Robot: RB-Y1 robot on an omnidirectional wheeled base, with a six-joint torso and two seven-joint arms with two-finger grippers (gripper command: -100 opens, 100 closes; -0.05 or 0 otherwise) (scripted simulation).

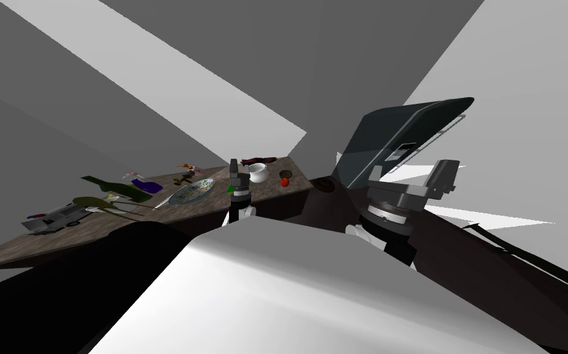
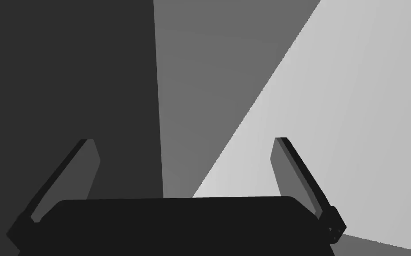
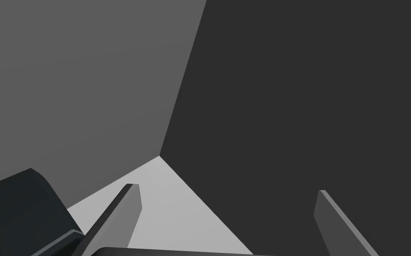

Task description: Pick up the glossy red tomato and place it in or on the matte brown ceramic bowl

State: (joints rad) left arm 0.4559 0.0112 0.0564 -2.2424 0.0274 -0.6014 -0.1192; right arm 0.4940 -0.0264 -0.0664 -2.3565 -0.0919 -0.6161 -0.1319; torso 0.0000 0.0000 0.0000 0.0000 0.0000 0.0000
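Left gripper (image 2: 184, 140): two thin grey blade fingers (image 2: 82, 178), square-tipped, black along the outer edges. Behind the fingers, a black box body (image 2: 177, 226) with rounded corners.
Right gripper (image 3: 226, 189): matching grey blades.
Left arm (image 1: 239, 195): dark grey ribbed collars, black joint, white forearm.
Right arm (image 1: 393, 216): grey block, white ring with fine marks, black joint.

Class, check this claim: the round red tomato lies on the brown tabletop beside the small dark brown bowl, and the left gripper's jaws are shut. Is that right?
Not quite: the left gripper has its jaws open, wide apart, as the left wrist view shows. The round red tomato does lie on the brown tabletop beside the small dark brown bowl.
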